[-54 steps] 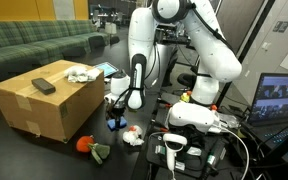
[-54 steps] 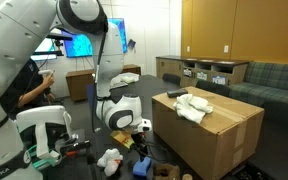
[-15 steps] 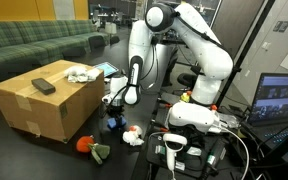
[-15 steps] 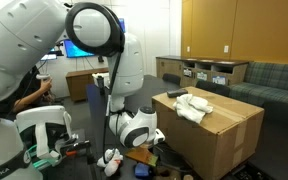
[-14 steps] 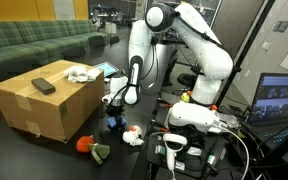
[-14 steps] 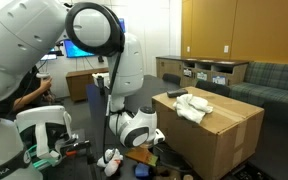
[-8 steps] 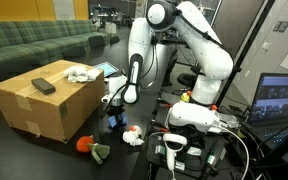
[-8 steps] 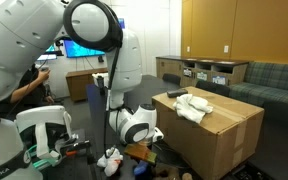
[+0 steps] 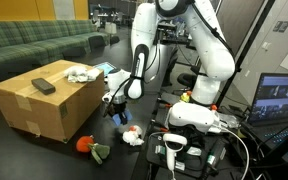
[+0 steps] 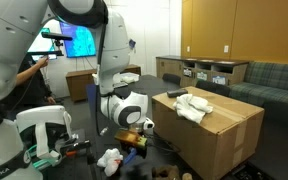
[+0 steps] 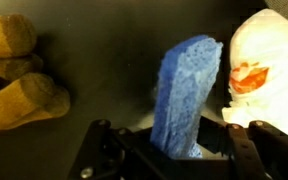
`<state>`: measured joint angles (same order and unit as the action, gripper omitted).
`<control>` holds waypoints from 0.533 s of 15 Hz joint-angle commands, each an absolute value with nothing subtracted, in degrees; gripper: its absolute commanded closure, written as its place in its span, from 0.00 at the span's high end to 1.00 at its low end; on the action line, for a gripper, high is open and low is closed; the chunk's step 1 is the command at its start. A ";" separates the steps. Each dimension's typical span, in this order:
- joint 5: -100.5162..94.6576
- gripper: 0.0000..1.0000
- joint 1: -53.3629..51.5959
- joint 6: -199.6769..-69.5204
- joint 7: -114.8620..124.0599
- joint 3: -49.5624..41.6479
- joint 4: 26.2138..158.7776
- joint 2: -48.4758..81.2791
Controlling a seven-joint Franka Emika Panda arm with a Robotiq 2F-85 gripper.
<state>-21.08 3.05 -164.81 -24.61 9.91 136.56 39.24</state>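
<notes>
In the wrist view a blue sponge-like block (image 11: 189, 95) stands upright between the fingers, and my gripper (image 11: 174, 150) is shut on its lower end. Right of it on the dark table lies a white and orange soft toy (image 11: 269, 65). A tan soft thing (image 11: 19, 75) lies at the left. In both exterior views the gripper (image 9: 118, 112) (image 10: 142, 126) hangs low over the table beside the cardboard box (image 9: 44, 105), a little above the white and orange toy (image 9: 132, 135).
The cardboard box (image 10: 219, 125) carries a black flat object (image 9: 44, 86) and white cloth (image 9: 81, 73) (image 10: 192, 105). A red and green toy (image 9: 87, 145) lies at the box's foot. A white crumpled thing (image 10: 109, 158) lies on the table. A green sofa (image 9: 34, 40) is behind, a monitor (image 9: 284, 98) beside the robot's base.
The jaws have closed on the blue block. The arm has kept the gripper with the block low at the table.
</notes>
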 commanded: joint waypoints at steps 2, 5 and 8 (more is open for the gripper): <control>-19.44 0.13 -4.13 -161.00 -17.01 8.70 144.33 25.84; -19.39 0.13 -8.63 -159.14 -10.68 7.89 146.23 19.48; -20.80 0.14 -13.31 -156.82 -1.52 5.98 145.98 14.07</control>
